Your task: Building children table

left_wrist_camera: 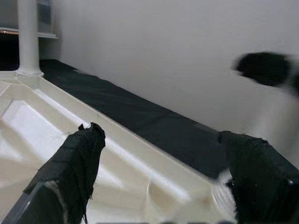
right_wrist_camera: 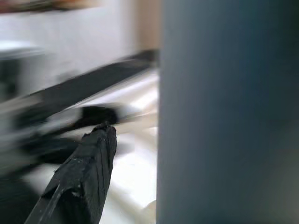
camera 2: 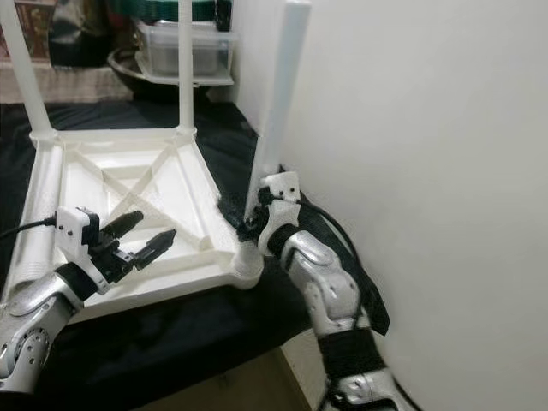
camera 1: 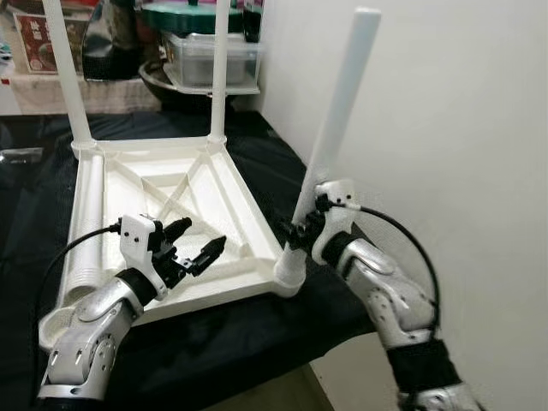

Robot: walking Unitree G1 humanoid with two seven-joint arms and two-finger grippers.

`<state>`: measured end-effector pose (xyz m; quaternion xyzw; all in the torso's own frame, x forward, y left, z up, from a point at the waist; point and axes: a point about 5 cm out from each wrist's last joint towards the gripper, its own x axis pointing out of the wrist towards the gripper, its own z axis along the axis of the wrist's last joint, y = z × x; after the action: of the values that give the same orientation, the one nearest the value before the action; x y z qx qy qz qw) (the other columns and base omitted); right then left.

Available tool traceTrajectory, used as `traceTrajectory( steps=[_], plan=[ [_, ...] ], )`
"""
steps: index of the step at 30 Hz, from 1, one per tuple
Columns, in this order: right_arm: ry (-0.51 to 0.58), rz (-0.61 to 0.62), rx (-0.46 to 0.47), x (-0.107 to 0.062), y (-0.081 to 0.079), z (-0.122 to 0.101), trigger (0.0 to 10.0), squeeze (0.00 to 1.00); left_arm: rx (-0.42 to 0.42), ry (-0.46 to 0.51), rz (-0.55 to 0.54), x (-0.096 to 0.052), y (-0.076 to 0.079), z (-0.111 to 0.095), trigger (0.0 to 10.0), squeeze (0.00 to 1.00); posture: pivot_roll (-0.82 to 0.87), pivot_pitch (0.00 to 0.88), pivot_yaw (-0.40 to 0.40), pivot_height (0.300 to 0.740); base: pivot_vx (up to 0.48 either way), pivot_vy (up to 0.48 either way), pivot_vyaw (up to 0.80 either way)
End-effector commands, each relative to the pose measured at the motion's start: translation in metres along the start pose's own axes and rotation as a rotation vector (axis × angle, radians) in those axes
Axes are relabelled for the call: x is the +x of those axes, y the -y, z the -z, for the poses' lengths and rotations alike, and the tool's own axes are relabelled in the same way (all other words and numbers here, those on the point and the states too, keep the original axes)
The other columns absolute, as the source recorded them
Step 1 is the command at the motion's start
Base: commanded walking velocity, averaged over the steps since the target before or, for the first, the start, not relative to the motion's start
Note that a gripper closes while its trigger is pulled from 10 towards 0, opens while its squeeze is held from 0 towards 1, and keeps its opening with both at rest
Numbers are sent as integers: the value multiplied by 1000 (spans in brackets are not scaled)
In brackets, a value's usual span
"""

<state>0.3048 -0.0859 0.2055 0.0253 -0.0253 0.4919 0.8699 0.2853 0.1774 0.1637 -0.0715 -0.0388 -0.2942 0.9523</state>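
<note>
Left eye view: white plastic table top [camera 1: 163, 223] lying upside down on a black cloth [camera 1: 231, 334], ribbed underside up, near edge close to the cloth's front drop. Lying flat along the left rim, left of the left gripper, a loose white leg [camera 1: 81, 248] with a ribbed end. Standing upright in the far corners, well beyond both grippers, a far left leg [camera 1: 67, 68] and a far right leg [camera 1: 220, 68]. Behind those, a shelf with a clear plastic box [camera 1: 210, 56] and a dark bowl [camera 1: 163, 81].

Left gripper [camera 1: 195, 242] hovering just above the near part of the underside, fingers spread wide, nothing between them, pointing right toward the near right corner. Open room under and ahead of it: shallow white panels crossed by diagonal ribs.

Further right, a tilted leg [camera 1: 338, 111] seated in the near right corner socket [camera 1: 289, 272], leaning away toward the white wall [camera 1: 462, 154]. Right gripper [camera 1: 300, 229] open at the lower part of this leg, just above the socket. Little room here: wall just beside the right arm, cloth edge directly below.

Right wrist view blurred; one black finger [right_wrist_camera: 88, 168] beside the broad pale leg.
</note>
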Motion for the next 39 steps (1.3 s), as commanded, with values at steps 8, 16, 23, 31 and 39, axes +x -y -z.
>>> traceTrajectory(
  steps=[8, 16, 23, 31, 39],
  plan=[
    [-61, -198, -40, 22, -16, 17, 0, 0, -18, -2, 10, 1, 4, 4, 10000, 0, 164, 0, -197, 740, 0, 0, 0],
    [-229, 841, 142, 13, 59, 47, 0, 0, -16, 1, 3, -1, 4, 3, 10000, 0, 157, 0, -191, 740, 0, 0, 0],
    [-312, 1036, 165, -9, 49, 66, 9333, 0, -18, -1, 12, 1, 4, 2, 10000, 0, 152, 0, -183, 740, 0, 0, 0],
    [-125, 787, 209, 15, 35, 49, 10000, 1000, -18, 0, 12, 2, 4, 1, 10000, 0, 146, 0, -180, 740, 0, 0, 0],
    [115, 117, 127, 26, -4, -6, 10000, 0, -18, 4, 10, 4, 3, 2, 10000, 0, 143, 0, -181, 740, 0, 0, 0]
  ],
)
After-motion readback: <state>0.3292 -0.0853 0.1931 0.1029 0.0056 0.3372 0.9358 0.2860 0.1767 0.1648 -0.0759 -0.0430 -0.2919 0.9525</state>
